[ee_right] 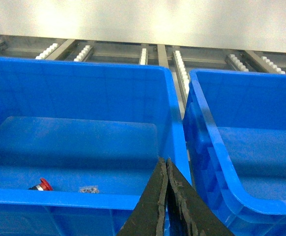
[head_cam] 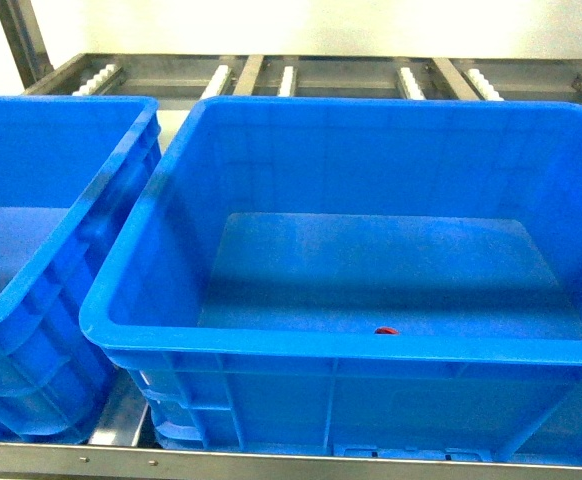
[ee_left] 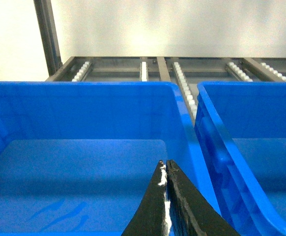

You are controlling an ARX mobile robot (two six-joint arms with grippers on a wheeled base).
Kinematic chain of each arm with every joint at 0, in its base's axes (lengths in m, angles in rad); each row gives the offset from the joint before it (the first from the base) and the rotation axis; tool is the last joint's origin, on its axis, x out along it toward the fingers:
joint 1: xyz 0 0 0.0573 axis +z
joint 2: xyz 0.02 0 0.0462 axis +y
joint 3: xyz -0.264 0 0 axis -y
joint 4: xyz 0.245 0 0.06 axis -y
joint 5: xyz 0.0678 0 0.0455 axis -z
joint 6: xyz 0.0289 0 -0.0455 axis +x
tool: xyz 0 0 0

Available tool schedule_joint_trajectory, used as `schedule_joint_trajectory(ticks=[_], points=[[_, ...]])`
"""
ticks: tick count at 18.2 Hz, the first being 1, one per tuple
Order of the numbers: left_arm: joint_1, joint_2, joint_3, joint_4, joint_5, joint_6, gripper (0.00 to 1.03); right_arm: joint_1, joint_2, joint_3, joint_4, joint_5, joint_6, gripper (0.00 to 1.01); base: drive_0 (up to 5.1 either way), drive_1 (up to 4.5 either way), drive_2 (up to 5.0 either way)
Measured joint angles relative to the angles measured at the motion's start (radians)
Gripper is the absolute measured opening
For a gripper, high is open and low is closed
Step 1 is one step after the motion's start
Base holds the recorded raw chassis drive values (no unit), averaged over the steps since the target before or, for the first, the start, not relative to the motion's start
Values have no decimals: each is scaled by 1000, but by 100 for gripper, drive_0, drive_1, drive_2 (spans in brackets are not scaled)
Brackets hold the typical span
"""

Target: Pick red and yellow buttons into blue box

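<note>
Down on the floor of the blue box (head_cam: 271,130), close against its near wall, lies the red button (head_cam: 386,330) — only a sliver of its cap shows over the rim from the head view, while the right wrist view catches the red dome on its dark body (ee_right: 41,185), with a small pale scrap (ee_right: 89,189) just beside it. No yellow button shows in any view. Both claws hang apart from the button, touching nothing. The right claw (ee_right: 164,164) has its dark fingers pressed together, holding nothing; the left claw (ee_left: 164,167) is likewise pinched closed and bare, over a second blue crate (head_cam: 61,120) standing beside the first on a roller rack (head_cam: 291,75).
</note>
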Motion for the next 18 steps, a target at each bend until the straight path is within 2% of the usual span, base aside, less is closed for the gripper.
schedule_joint_trajectory(ticks=[4,9,10,11,16,18], points=[[0,-146,-5,-153,0,0,2,0,-102,0,-95,0,0,2,0,0,0],[0,-285,-5,-286,0,0,2,0,-183,0,-175,0,0,2,0,0,0],[0,-308,-5,-313,0,0,2,0,-265,0,-303,0,0,2,0,0,0],[0,-327,-5,-333,0,0,2,0,-340,0,-353,0,0,2,0,0,0],[0,-412,-5,-414,0,0,2,0,-350,0,-352,0,0,2,0,0,0],[0,-497,-4,-546,0,0,2,0,-350,0,-352,0,0,2,0,0,0]])
